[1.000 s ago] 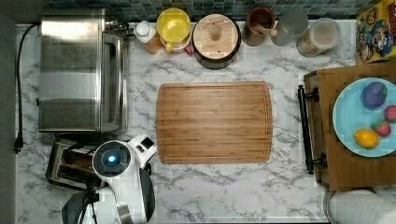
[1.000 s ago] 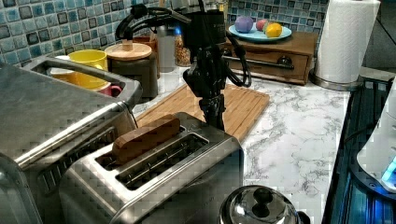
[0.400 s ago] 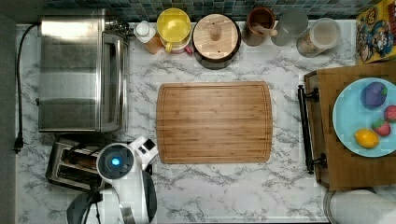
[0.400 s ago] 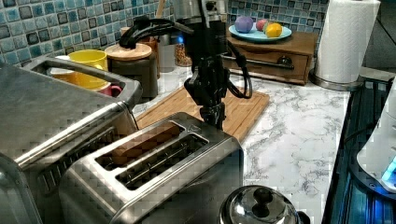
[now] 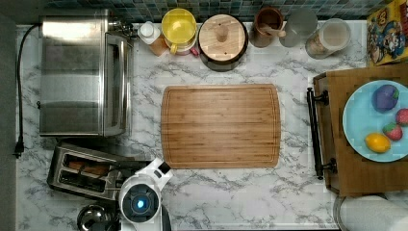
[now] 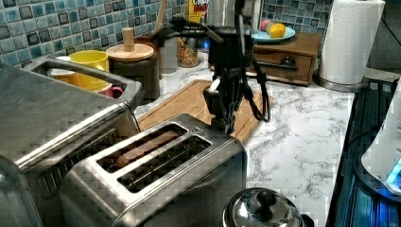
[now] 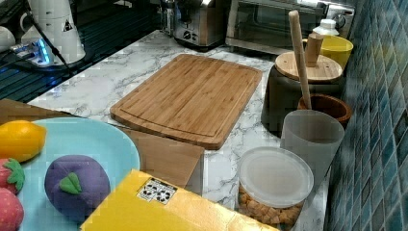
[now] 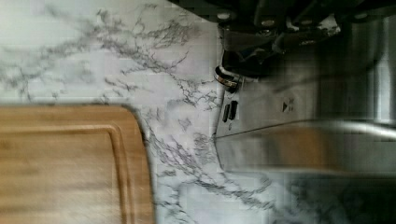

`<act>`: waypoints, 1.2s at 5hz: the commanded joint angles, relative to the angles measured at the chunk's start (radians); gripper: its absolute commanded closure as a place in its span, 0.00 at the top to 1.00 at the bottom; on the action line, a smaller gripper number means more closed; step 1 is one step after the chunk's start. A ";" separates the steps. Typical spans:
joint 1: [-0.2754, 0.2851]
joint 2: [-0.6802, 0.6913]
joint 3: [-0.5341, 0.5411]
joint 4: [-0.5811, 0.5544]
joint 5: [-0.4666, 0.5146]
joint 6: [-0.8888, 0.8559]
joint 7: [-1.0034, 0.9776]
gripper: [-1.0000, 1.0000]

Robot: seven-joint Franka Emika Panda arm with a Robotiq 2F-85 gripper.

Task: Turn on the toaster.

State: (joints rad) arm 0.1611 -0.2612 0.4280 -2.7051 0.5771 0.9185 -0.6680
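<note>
Hanging over the toaster's (image 6: 156, 175) lever end, the gripper (image 6: 226, 124) pointed straight down, just beside the top edge nearest the board (image 5: 221, 126). Its fingers were all but closed. Bread sat low in one slot; the toaster lay lengthwise beside the oven (image 5: 82, 74).

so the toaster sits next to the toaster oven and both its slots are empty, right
Not quite. The toaster does sit beside the toaster oven, but its slots are not both empty: the left view shows a brown slice of bread down in the slot nearer the oven. The other slot looks empty.
</note>
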 commanded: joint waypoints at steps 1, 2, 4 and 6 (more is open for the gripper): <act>0.023 0.212 0.094 -0.248 -0.134 0.036 0.110 0.00; 0.098 0.083 0.135 -0.304 0.037 0.057 0.173 0.00; 0.090 0.083 0.144 -0.304 0.040 0.056 0.171 0.00; 0.086 0.082 0.148 -0.303 0.042 0.056 0.170 0.00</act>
State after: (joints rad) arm 0.1652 -0.2915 0.4934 -2.7695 0.5684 1.0449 -0.5347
